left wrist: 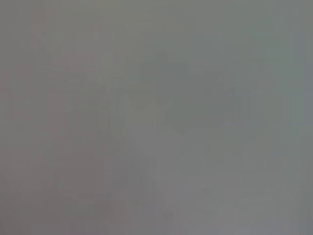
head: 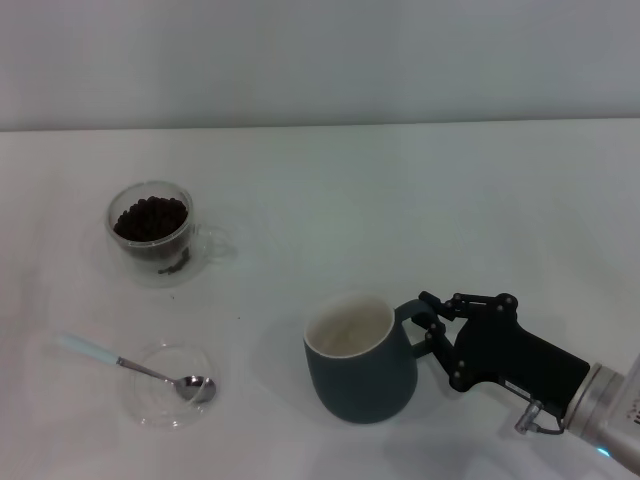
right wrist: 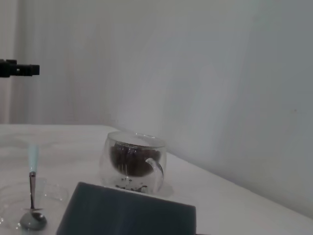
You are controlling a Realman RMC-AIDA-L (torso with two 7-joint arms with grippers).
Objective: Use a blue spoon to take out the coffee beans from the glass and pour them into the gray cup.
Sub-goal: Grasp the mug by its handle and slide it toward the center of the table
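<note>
The glass holds coffee beans, the gray cup sits empty with the right gripper clasping its handle, and the blue spoon rests in a glass dish.

My left wrist view is featureless grey blur; the gray cup is cut by my right wrist view's edge.

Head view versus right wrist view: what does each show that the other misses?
Only the head view shows the right gripper at the loop handle of the dark slate-gray ceramic cup, plus the cup's cream-white inside. Only the right wrist view shows a small black object far off. Both show the clear double-walled glass of dark coffee beans and the pale-blue-handled metal spoon resting in a shallow clear glass dish.
</note>
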